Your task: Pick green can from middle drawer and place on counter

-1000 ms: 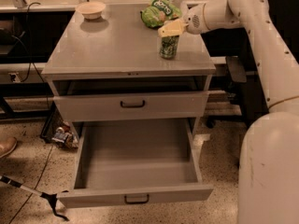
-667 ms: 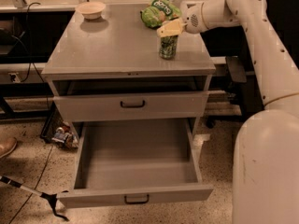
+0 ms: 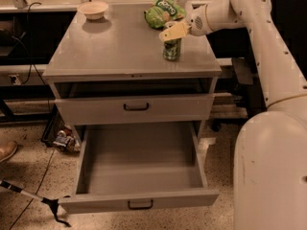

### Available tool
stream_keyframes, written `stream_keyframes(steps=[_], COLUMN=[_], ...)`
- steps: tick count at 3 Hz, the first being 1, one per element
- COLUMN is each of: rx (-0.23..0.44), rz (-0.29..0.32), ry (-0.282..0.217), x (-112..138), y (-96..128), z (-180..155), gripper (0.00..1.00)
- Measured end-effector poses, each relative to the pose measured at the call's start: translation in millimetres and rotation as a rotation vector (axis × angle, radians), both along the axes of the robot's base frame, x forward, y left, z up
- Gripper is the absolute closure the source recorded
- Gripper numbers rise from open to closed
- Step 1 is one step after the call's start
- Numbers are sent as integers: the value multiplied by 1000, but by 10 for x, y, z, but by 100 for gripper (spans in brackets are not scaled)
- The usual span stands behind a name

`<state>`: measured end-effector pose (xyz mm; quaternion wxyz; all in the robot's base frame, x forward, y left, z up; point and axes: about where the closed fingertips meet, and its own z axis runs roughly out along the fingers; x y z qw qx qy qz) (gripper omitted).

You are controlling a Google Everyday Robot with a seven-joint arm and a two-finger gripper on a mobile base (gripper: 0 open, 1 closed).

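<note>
**End effector at the can's top, can standing on the desk**

From my station I see the end effector (image 3: 173, 31) hanging right at the top of the green can (image 3: 171, 50), its tan tip over the can's rim. Whether it is gripping the can or has let go, I cannot tell from this view.

The can stands upright on the desk (image 3: 120, 47), near the right edge and towards the front. It is small and dark green with a paler top, partly covered by the end effector. Just behind it lies a light-green snack bag (image 3: 163, 11), crumpled, with white lettering. A shallow pale bowl (image 3: 93, 9) sits well apart at the desk's back left corner; I see nothing in it.

Below, the pulled-out drawer (image 3: 139, 169) is extended far towards me, and its grey tray holds nothing that I can see. The drawer above it (image 3: 134, 108), with a small dark handle, is pushed in, with a dark gap between its front and the desk.

The white arm (image 3: 259, 37) reaches in from the right, its wrist level and pointing left across the desk's right edge, with the upper links dropping steeply to the bulky white base (image 3: 271, 171) beside the cabinet.
</note>
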<state>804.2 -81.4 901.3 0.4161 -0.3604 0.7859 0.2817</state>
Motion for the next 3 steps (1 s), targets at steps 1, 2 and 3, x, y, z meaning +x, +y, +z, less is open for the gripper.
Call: stream_keyframes(steps=[1,2,3], rx=[9,-11,7], rz=[-13,-65,-138], ry=[-38,-163,-264], x=[-15,-115,-351], y=[-120,-404,-718], z=[70,277,460], gripper=[0,0,0])
